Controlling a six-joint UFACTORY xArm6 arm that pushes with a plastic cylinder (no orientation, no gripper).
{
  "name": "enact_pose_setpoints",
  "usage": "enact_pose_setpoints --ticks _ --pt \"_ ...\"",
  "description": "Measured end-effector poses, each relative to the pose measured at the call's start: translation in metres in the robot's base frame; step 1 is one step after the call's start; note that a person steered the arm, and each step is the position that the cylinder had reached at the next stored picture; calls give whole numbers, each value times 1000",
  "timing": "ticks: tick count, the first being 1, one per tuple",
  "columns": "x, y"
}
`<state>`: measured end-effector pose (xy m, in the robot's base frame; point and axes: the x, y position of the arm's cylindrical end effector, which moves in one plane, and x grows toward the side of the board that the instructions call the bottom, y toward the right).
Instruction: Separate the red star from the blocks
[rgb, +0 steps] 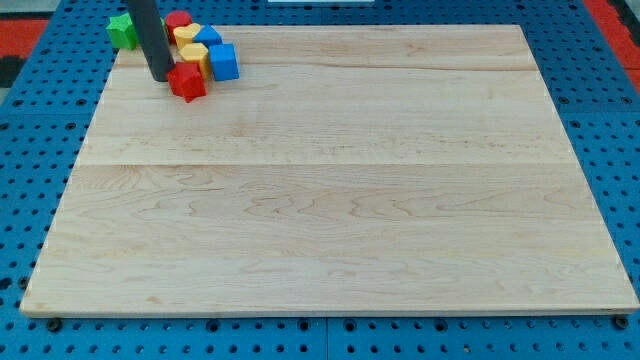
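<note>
The red star (187, 82) lies near the board's top left, touching the lower left of a tight cluster of blocks. The cluster holds a blue cube (224, 62), a yellow block (194, 53), a second yellow block (186, 35), a blue block (208, 37) and a red block (178, 19). A green block (123, 30) sits apart at the far top left, partly hidden by the rod. My tip (160, 76) rests on the board just left of the red star, close to it or touching it.
The wooden board (330, 200) lies on a blue pegboard table (30, 150). The blocks sit close to the board's top edge and left corner.
</note>
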<state>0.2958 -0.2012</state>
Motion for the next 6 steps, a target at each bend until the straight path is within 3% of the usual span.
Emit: enact_pose_setpoints --ticks 1,4,6 --pt "0 5" --pt "2 104" --pt "-23 98"
